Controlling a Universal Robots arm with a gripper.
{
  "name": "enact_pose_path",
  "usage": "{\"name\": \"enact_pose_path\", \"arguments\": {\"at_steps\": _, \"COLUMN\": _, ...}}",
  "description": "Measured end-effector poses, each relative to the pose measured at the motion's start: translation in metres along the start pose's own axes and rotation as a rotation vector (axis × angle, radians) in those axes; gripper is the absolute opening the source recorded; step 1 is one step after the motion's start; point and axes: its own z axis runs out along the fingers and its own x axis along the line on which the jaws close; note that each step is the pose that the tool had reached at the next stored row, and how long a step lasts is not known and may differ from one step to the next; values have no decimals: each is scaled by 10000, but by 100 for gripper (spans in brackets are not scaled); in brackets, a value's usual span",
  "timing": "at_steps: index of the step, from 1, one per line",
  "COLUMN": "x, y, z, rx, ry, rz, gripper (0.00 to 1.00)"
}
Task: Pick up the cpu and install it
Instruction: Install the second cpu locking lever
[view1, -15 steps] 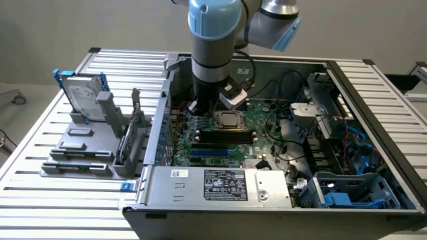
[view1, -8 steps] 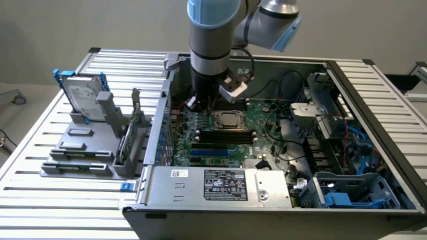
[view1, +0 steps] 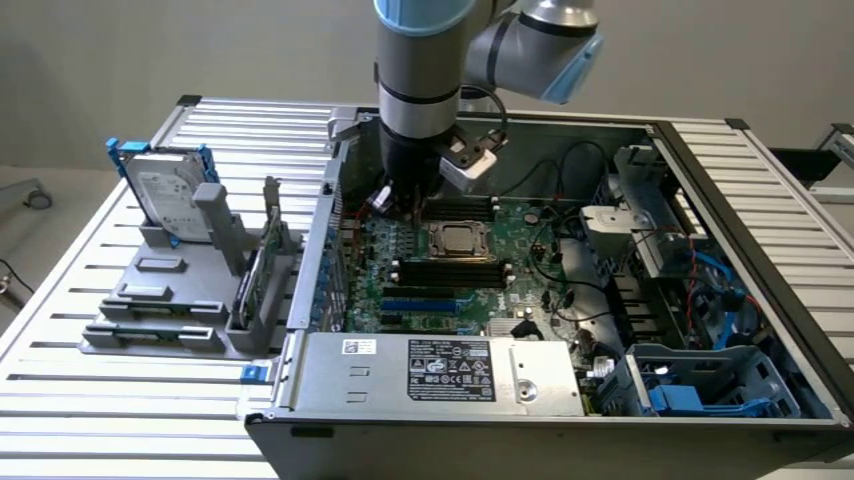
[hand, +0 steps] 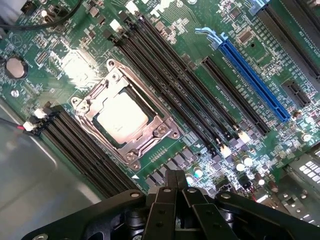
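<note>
The cpu (hand: 122, 120) is a small square chip with a silvery top. It lies flat inside the metal socket frame (hand: 160, 131) on the green motherboard (hand: 65, 65). In the exterior view the cpu (view1: 461, 240) sits mid-board inside the open computer case (view1: 747, 200). My gripper (hand: 175, 181) hangs above the board a little to one side of the socket, its black fingers pressed together with nothing between them. From outside, the gripper (view1: 404, 203) is just to the exterior view's left of the socket, apart from the chip.
Long black memory slots (hand: 185, 95) and a blue slot (hand: 252, 82) run beside the socket. A power supply (view1: 441, 370) fills the case's near side, with cables (view1: 574, 290) towards the exterior view's right. An upright hard drive (view1: 167, 190) stands on a grey holder (view1: 160, 300) outside the case.
</note>
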Motion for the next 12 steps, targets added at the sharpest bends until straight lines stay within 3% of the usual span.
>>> {"name": "enact_pose_path", "arguments": {"at_steps": 12, "x": 18, "y": -17, "z": -4, "rx": 175, "ry": -248, "rz": -1768, "gripper": 11}}
